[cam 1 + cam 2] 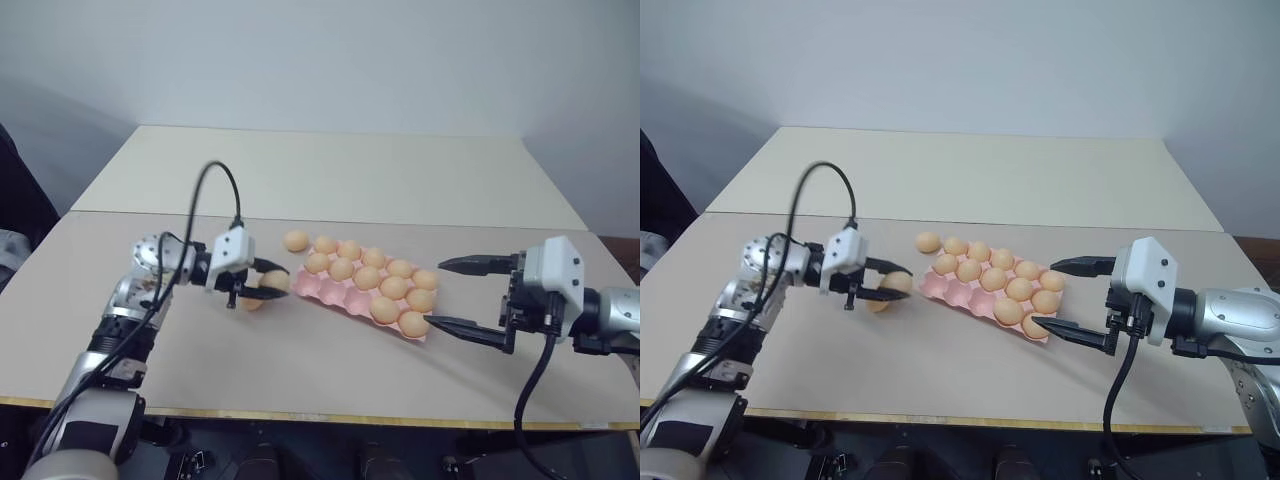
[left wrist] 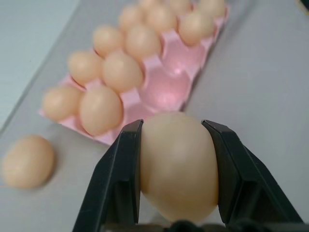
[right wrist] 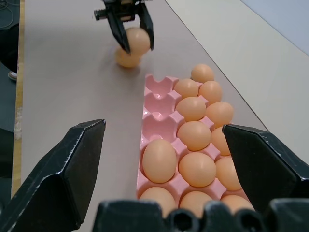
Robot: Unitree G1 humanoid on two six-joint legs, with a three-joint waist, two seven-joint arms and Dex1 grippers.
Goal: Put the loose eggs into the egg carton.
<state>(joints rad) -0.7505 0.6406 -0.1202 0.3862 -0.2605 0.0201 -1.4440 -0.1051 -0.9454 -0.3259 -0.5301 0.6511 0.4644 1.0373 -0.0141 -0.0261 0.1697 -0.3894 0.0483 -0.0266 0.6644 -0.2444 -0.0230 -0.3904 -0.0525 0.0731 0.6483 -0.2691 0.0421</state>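
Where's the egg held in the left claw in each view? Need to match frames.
Left eye view: tan-orange oval egg left of centre, between the left claw's fingers, near the pink moulded egg carton's left end.
Right eye view: same spot.
Left wrist view: lower centre, large.
Right wrist view: top centre, above another loose egg.
Shared landmark: the carton's empty cups facing the held egg.
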